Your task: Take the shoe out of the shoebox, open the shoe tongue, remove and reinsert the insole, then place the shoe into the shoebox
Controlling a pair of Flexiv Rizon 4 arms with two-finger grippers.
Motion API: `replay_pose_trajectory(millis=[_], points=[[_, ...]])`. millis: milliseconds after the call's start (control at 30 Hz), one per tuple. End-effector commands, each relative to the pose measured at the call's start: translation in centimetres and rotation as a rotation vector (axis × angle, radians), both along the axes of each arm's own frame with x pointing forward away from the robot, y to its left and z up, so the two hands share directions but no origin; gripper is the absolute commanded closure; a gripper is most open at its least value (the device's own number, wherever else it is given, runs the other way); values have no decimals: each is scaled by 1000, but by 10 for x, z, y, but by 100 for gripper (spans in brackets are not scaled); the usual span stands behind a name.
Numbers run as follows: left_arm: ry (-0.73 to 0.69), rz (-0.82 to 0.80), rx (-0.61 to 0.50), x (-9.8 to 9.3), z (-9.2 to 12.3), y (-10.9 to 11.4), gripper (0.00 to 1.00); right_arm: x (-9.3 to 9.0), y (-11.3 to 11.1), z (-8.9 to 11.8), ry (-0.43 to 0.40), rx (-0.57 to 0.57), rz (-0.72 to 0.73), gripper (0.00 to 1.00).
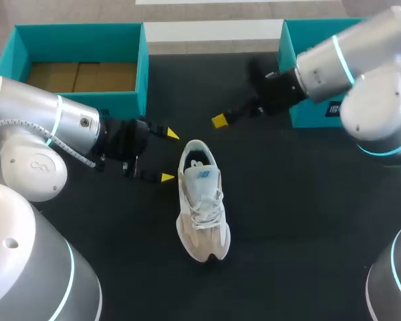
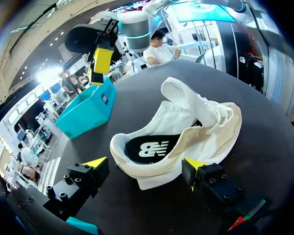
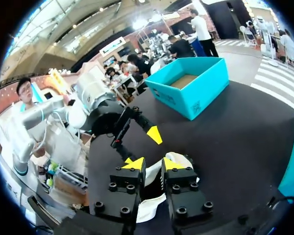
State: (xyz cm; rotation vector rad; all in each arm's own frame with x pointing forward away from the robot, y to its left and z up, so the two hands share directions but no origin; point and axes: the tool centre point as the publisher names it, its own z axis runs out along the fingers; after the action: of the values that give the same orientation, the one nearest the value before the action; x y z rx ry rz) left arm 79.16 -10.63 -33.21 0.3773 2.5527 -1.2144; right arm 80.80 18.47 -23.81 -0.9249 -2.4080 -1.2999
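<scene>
At centre left, the left gripper [image 1: 169, 156] hangs spread wide and empty just beside the heel of the white sneaker [image 1: 202, 200], which stands upright at mid-frame on the black table [image 1: 294, 200]. Above centre, the right gripper [image 1: 219, 120] is pinched together on nothing. An off-centre squeeze at the heel could shove or tip the sneaker.

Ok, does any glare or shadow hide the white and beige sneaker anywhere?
Head view: white and beige sneaker evenly lit on the black table, no glare. Left wrist view: room lights flare beyond the table, sneaker clear. Right wrist view: no glare, but the right gripper blocks most of it.
</scene>
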Motion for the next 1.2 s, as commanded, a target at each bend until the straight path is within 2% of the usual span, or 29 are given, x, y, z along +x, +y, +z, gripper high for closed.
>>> replay_pose_trajectory(millis=[33,67,133,300,433,600,933,1200], points=[[0,1,4,0,0,-1,0,-16,-7,5,-32,-194,-197,100],[0,1,4,0,0,-1,0,-17,-8,3,-37,-260,-244,100],[0,1,4,0,0,-1,0,-17,-8,3,-37,-260,-244,100],[-27,-91,28,-13,16,9,0,-17,-8,3,-37,-260,-244,100],[-45,-127,19,-4,26,25,0,-17,-8,3,-37,-260,-244,100],[-61,-117,-15,17,37,59,0,-17,-8,3,-37,-260,-244,100],[-152,-104,36,29,67,105,0,-17,-8,3,-37,-260,-244,100],[-213,-92,67,32,91,126,0,-14,2,-22,4,-396,-507,100]])
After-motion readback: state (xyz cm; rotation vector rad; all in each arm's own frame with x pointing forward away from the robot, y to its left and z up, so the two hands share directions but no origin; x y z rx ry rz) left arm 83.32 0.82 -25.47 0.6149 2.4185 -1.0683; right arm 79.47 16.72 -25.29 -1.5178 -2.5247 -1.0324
